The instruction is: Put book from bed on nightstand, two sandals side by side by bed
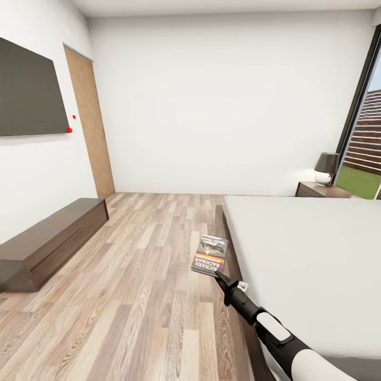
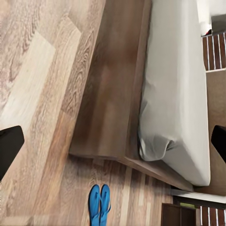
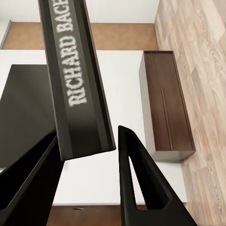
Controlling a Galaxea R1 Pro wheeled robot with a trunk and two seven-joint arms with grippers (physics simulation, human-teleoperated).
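My right gripper [image 1: 218, 275] is shut on the book [image 1: 210, 254], holding it in the air over the floor beside the bed [image 1: 307, 254]. In the right wrist view the book's dark spine [image 3: 77, 75] with white lettering stands between the two black fingers [image 3: 141, 183]. A nightstand [image 1: 321, 189] with a black-shaded lamp [image 1: 326, 168] stands at the bed's far side near the window. The two blue sandals [image 2: 100, 205] lie side by side on the floor, close to a corner of the bed frame [image 2: 113, 94]. My left gripper [image 2: 113, 146] hangs open high above that corner.
A low dark wooden cabinet [image 1: 47, 241] runs along the left wall under a black screen [image 1: 29, 90]. A brown door [image 1: 90, 121] stands beyond it. Wood-plank floor [image 1: 137, 275] lies between cabinet and bed. A second dark cabinet [image 2: 179, 214] shows near the sandals.
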